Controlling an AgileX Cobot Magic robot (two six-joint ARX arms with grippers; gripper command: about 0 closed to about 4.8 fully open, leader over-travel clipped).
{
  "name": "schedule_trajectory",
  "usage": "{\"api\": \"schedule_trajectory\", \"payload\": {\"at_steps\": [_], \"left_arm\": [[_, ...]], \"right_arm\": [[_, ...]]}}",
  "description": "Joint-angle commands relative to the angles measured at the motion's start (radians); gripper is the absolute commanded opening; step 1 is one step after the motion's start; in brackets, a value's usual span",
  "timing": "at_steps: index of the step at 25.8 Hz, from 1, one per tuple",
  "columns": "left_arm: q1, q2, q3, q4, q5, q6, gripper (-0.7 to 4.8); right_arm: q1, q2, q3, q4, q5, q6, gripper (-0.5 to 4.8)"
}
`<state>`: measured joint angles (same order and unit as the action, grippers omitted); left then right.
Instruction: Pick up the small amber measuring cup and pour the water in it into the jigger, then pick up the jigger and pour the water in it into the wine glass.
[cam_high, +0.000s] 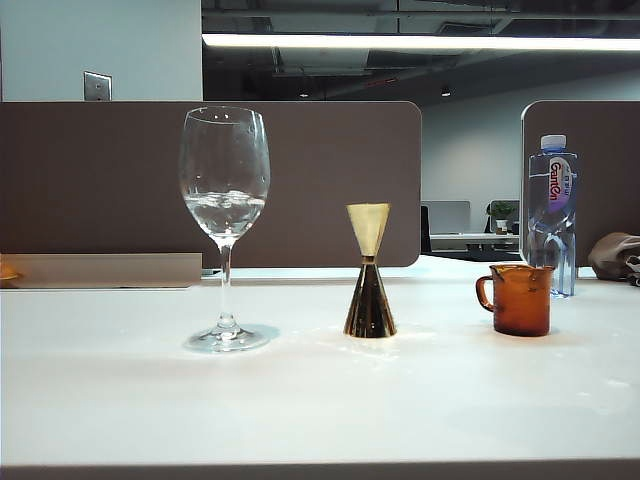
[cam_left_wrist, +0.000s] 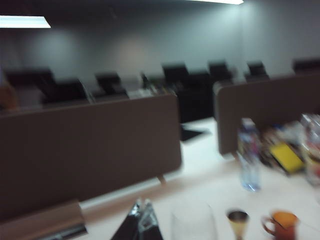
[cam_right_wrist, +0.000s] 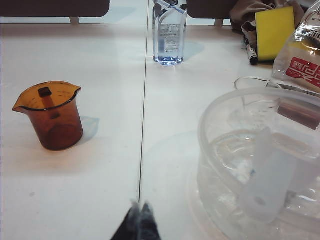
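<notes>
The wine glass (cam_high: 224, 190) stands at the left of the white table (cam_high: 320, 410), with clear water (cam_high: 224, 212) in the lower part of its bowl. The gold jigger (cam_high: 369, 285) is upright at the middle. Right of it sits the small amber measuring cup (cam_high: 521, 300), handle to the left; I cannot tell whether it holds liquid. Neither arm shows in the exterior view. The blurred left wrist view has my left gripper (cam_left_wrist: 141, 204) shut on nothing, with the glass (cam_left_wrist: 194, 220), jigger (cam_left_wrist: 237, 222) and cup (cam_left_wrist: 284, 225) ahead. My right gripper (cam_right_wrist: 140, 205) is shut and empty, well short of the cup (cam_right_wrist: 52, 117).
A plastic water bottle (cam_high: 552, 215) stands behind the cup. Brown partition panels (cam_high: 320, 180) run along the table's back. A clear plastic tub (cam_right_wrist: 260, 160) holding water sits close beside my right gripper, with a yellow sponge (cam_right_wrist: 274, 30), a marker (cam_right_wrist: 250, 50) and a food packet (cam_right_wrist: 302, 60) beyond it.
</notes>
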<state>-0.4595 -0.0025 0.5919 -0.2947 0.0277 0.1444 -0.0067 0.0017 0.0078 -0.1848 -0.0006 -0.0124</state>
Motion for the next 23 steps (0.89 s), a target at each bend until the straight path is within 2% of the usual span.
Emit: {"api": "schedule_trajectory", "payload": {"at_steps": [1, 5, 13, 20, 23], "left_arm": [[0.035, 0.010, -0.073, 0.149, -0.006, 0.026, -0.02], [0.051, 0.009, -0.195, 0.279, -0.007, 0.016, -0.02], [0.074, 0.008, -0.449, 0.478, -0.075, -0.105, -0.02], [0.074, 0.008, -0.584, 0.475, -0.090, -0.105, -0.02], [0.074, 0.008, -0.585, 0.412, -0.122, -0.104, -0.02]], "right_arm": [[0.000, 0.000, -0.007, 0.003, -0.001, 0.004, -0.01], [0.000, 0.000, -0.007, 0.005, 0.002, 0.004, -0.01], [0.002, 0.000, -0.007, 0.005, 0.001, 0.004, -0.01], [0.002, 0.000, -0.007, 0.005, 0.001, 0.004, -0.01], [0.002, 0.000, -0.007, 0.005, 0.001, 0.004, -0.01]]}}
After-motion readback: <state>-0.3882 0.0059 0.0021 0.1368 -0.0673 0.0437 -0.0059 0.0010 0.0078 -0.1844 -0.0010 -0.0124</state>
